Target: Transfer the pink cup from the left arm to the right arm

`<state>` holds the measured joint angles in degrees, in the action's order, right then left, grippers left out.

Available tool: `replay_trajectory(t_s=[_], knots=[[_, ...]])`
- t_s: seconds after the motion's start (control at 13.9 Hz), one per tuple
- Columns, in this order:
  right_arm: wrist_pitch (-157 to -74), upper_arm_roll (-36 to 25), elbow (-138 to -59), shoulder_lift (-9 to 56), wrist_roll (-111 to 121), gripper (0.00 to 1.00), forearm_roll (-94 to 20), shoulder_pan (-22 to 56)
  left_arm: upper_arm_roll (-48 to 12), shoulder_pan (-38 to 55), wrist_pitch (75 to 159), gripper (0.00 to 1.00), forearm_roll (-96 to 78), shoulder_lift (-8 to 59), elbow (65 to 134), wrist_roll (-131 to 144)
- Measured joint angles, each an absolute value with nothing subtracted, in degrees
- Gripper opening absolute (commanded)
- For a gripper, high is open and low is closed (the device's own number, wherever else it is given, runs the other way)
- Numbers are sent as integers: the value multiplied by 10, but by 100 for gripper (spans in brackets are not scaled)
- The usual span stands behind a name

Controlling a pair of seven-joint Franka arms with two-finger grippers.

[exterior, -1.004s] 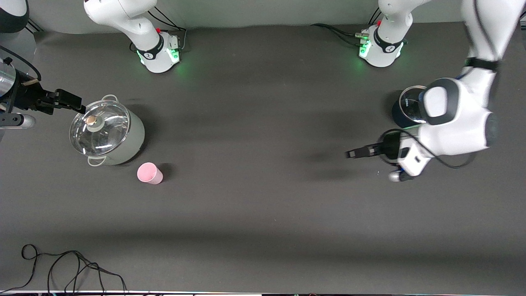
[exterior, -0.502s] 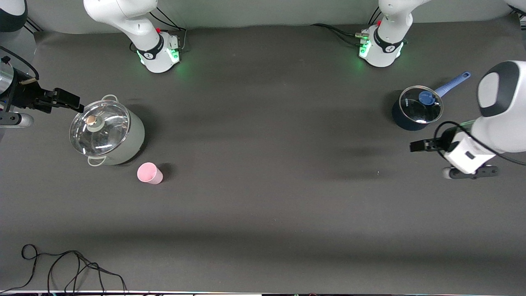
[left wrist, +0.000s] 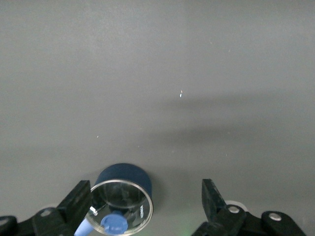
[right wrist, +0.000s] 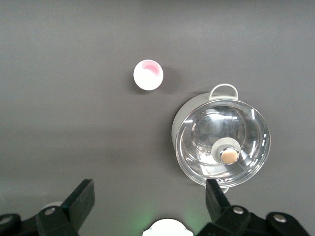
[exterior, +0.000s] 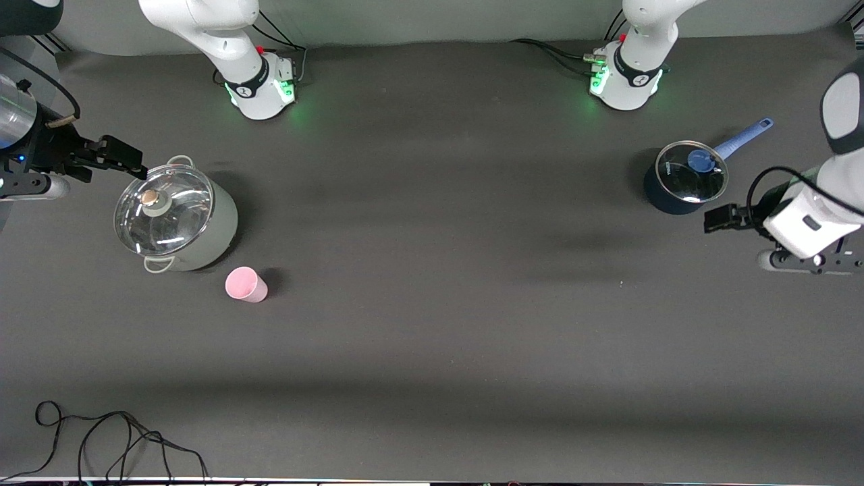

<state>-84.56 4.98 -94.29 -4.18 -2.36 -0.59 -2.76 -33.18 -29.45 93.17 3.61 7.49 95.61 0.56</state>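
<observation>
The pink cup [exterior: 246, 284] stands upright on the dark table toward the right arm's end, a little nearer to the front camera than the grey lidded pot [exterior: 175, 219]. It also shows in the right wrist view [right wrist: 147, 74], held by nothing. My right gripper [exterior: 118, 158] hangs open and empty in the air beside the grey pot, its jaws wide apart in its wrist view [right wrist: 149, 196]. My left gripper [exterior: 717, 219] is open and empty at the left arm's end, up by the blue saucepan [exterior: 683, 179], which lies under it in its wrist view [left wrist: 145, 196].
The grey pot [right wrist: 221, 142] has a glass lid with a knob. The blue saucepan [left wrist: 123, 196] has a glass lid and a long blue handle. The two arm bases [exterior: 260, 84] [exterior: 624, 81] stand along the table's back edge. A black cable [exterior: 101, 439] lies at the front corner.
My left arm has swung from near the table's middle out to its own end, uncovering the blue saucepan. My right gripper has shifted slightly. The pink cup has not moved.
</observation>
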Motion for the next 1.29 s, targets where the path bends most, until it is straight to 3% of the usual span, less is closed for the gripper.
replay_trajectory(t_s=[0.29,0.65,0.79,1.29], knots=[[-867,53,-946,-50,-24,100,-6,-36,-310,-276,900,100,35,62,938,-7],[-876,54,-950,-59,-24,100,-6,-36,-75,-46,899,100,16,61,935,-13],[-877,54,-951,-59,-24,100,-6,-36,-14,21,899,100,11,61,932,-13],[-877,75,-952,-59,-24,100,-6,-62,6,38,897,100,3,50,927,-13]])
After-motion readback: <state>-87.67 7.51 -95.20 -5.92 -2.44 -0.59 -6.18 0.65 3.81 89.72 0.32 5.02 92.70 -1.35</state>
